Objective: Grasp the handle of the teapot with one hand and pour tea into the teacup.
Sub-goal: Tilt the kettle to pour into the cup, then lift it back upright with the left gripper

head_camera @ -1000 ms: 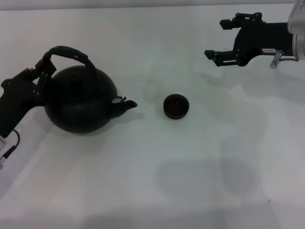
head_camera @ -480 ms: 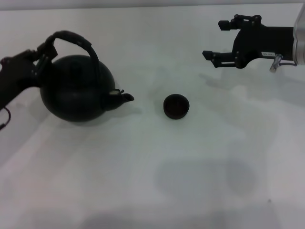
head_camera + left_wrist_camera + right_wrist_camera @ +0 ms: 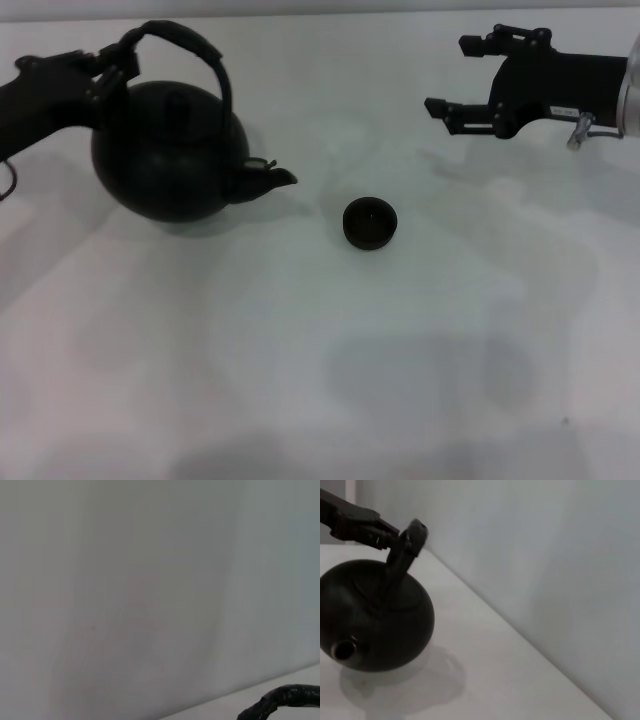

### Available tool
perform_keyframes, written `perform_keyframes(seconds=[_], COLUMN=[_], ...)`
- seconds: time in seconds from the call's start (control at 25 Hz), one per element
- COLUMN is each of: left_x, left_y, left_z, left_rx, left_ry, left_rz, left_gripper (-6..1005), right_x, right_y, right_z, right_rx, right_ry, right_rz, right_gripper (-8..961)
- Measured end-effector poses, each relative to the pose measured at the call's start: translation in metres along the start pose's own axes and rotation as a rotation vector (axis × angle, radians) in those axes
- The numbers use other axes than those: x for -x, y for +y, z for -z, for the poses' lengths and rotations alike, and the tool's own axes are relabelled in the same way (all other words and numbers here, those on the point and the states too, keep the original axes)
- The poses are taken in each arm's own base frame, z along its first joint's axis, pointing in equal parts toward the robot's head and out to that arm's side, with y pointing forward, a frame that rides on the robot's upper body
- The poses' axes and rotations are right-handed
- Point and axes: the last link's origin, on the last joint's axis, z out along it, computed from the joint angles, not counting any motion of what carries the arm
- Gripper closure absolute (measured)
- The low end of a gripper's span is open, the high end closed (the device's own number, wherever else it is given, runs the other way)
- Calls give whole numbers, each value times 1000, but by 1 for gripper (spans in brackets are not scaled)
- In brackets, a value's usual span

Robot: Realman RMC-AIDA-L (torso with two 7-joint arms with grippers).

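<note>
in the head view the teapot (image 3: 170, 150) sat at upper left of the frame, and the left gripper (image 3: 112, 68) was pinching its handle (image 3: 190, 50) at the end away from the spout, the arm coming in from the left edge. a shadow under the pot suggested it was off the table (image 3: 300, 380), though that could not be told for sure. the spout (image 3: 268, 178) pointed toward frame right, past the teacup (image 3: 370, 222), which stood near the centre, well apart from the spout tip and a little lower in the frame. so the pot's long axis, handle end to spout, pointed a little above the cup in the frame; judging from this, the pour called for carrying the pot toward frame right until the spout was over the cup, then tipping. the right gripper (image 3: 452, 78) hung at upper right, fingers spread, holding nothing, farther from the pot than the left. in the left wrist view only a bit of the handle (image 3: 285, 702) showed at lower right. in the right wrist view the pot (image 3: 372, 622) filled the lower left, spout opening facing the camera, with the left gripper (image 3: 395, 535) clamped on the handle at upper left.
</note>
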Motion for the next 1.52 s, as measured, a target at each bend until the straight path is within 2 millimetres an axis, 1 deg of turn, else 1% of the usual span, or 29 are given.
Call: perform_keyframes(seconds=[0.24, 0.52, 0.6, 0.8, 0.88, 0.92, 1.24, 1.52], left_x=[-23, -45, -53, -67, -73, -73, -86, -95], left_y=[7, 14, 16, 23, 28, 28, 51, 67], left_z=[-14, -31, -38, -54, -62, -62, -78, -79], left_rx=[5, 8, 5, -10, -21, -21, 1, 8], left_ry=[-84, -156, -188, -275, -323, -323, -358, -372], left_rz=[-66, -129, -165, -217, -276, -276, -415, -516], left_gripper=[846, 846, 846, 853, 853, 853, 852, 855], right_x=[1, -3, -5, -9, -11, -11, -16, -19], right_y=[-4, -10, -12, -15, -16, -16, -21, -25], right_z=[7, 19, 22, 28, 30, 31, 39, 44], right_rx=[-37, -96, -108, -135, -148, -152, -189, -211], right_ry=[-55, -125, -134, -150, -164, -170, -189, -191], right_rz=[-14, -45, -62, -83, -85, -87, -111, -126], right_gripper=[110, 111, 111, 111, 111, 111, 112, 112])
